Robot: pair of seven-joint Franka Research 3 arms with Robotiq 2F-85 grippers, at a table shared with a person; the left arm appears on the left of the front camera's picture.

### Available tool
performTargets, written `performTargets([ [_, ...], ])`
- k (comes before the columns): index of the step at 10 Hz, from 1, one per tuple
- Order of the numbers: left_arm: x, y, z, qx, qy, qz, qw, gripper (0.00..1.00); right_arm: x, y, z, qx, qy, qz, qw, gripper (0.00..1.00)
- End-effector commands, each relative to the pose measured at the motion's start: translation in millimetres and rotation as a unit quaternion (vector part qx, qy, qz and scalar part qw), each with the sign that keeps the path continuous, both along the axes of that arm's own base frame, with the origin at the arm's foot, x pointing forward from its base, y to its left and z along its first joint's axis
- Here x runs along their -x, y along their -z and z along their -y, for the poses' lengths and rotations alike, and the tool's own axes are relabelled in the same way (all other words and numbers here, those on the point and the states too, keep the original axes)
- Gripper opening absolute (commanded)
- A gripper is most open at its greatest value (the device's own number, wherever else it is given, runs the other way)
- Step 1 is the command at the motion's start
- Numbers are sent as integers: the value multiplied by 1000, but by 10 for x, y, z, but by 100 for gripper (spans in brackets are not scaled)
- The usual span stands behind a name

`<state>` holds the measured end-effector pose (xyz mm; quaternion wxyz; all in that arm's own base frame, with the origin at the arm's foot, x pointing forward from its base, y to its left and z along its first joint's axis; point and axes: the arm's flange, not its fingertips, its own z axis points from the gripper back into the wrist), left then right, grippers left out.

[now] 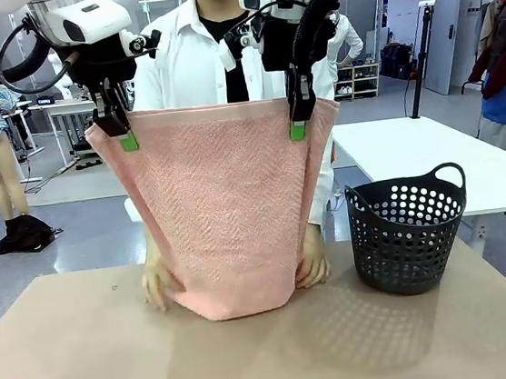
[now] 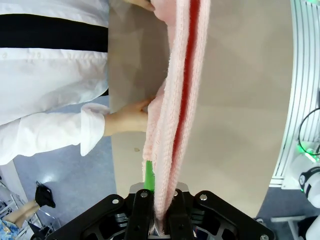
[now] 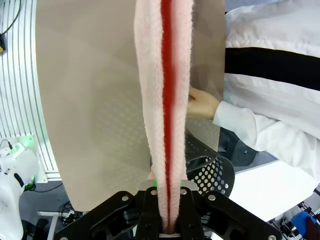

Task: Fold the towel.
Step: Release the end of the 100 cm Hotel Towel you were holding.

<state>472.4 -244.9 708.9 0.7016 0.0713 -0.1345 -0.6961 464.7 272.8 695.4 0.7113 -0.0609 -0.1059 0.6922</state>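
The salmon-pink towel (image 1: 222, 202) hangs doubled above the table, its top edge stretched between my two grippers. My left gripper (image 1: 122, 135) is shut on the upper left corner, my right gripper (image 1: 297, 122) shut on the upper right corner. The person's two hands (image 1: 158, 283) hold the lower corners down at the table's far edge. In the left wrist view the towel (image 2: 172, 120) runs up from my shut left gripper (image 2: 161, 210), with a green pad (image 2: 148, 176) showing beside it. Seen from the right wrist, the towel (image 3: 165, 100) rises from my shut right gripper (image 3: 167, 212).
A dark perforated plastic basket (image 1: 409, 231) stands on the table at the right, close to the towel's right side. The tan table (image 1: 90, 363) lies bare in front of and left of the towel. The person in a white shirt (image 1: 184, 69) stands right behind it.
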Motion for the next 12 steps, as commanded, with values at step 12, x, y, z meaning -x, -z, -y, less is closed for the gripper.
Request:
performTargets([
  [12,5,-17,-9,1,-1,1,1000,0,3,-5,6,1,0,0,1000,0],
])
